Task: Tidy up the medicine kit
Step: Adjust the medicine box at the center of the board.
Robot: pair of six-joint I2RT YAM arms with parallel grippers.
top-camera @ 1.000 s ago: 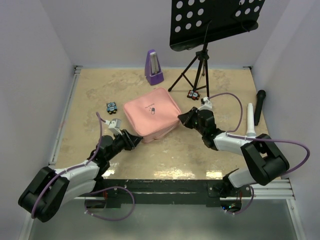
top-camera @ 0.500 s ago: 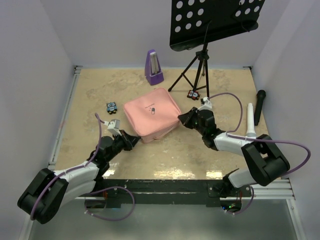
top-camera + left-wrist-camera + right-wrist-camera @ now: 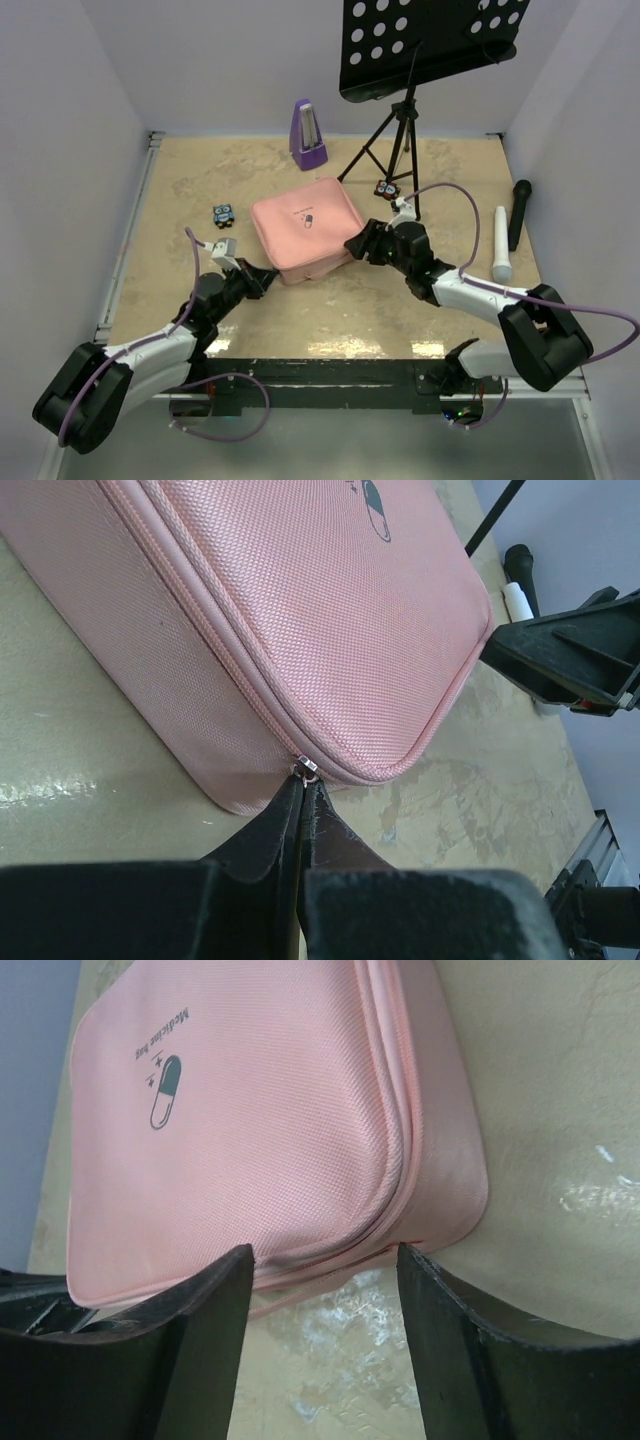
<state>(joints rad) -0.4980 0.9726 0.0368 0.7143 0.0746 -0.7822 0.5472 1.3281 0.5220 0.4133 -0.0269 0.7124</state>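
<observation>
Medicine kit (image 3: 305,228): pink, zipped shut, lying flat mid-desk (image 3: 180,190). The lid carries a two-tone capsule logo (image 3: 165,1091) with small script beside it that looks like "Medicine bag".

Left hand (image 3: 303,792): clenched, fingertips pressed together right at the metal zip slider (image 3: 305,770) on the kit's near corner. Cannot tell whether the pull tab is actually pinched.

Right hand (image 3: 322,1256): released, fingers spread wide, facing the kit's right corner, which shows between them. No contact visible.

Purple metronome (image 3: 307,134) stands at the far edge. Black music stand (image 3: 400,120) is behind the kit. No writing legible on either.
</observation>
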